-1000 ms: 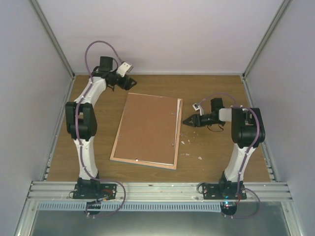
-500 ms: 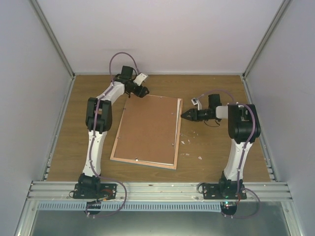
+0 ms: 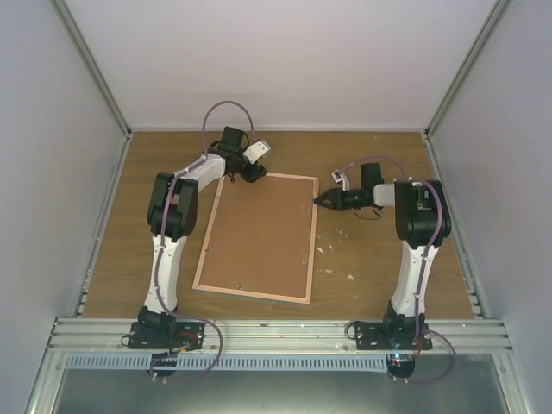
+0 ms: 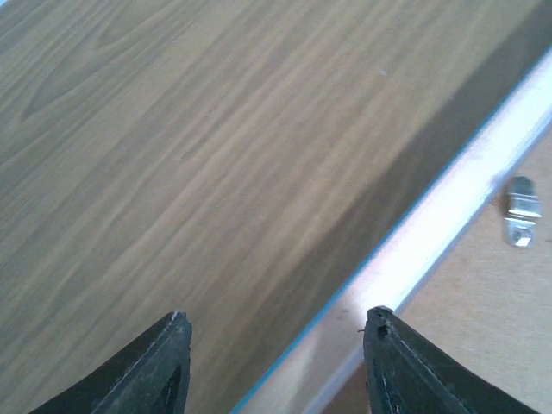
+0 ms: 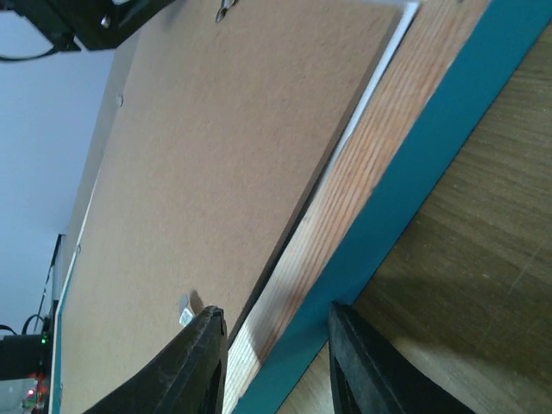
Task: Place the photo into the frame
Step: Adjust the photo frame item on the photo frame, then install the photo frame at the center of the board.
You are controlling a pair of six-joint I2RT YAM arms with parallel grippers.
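The frame point(image 3: 259, 237) lies back-up on the table, its brown board facing up inside a light wood rim. The photo is hidden. My left gripper point(image 3: 252, 175) hangs at the frame's far edge, left of its middle. In the left wrist view the left gripper point(image 4: 272, 319) is open, and the frame's pale rim point(image 4: 448, 203) runs between its fingers with room on both sides. My right gripper point(image 3: 316, 200) is at the far right corner. In the right wrist view the right gripper point(image 5: 274, 310) is part open around the frame's wood rim point(image 5: 371, 172) and teal side.
Small metal clips point(image 4: 522, 211) point(image 5: 185, 309) sit on the backing board. White scraps point(image 3: 332, 250) lie on the table right of the frame. Enclosure walls stand on three sides, and an aluminium rail point(image 3: 276, 332) runs along the near edge.
My left arm swung from the back left to the frame's far edge. The right gripper edged onto the far right corner. Both sets of jaws narrowed, and the frame now lies flat and square.
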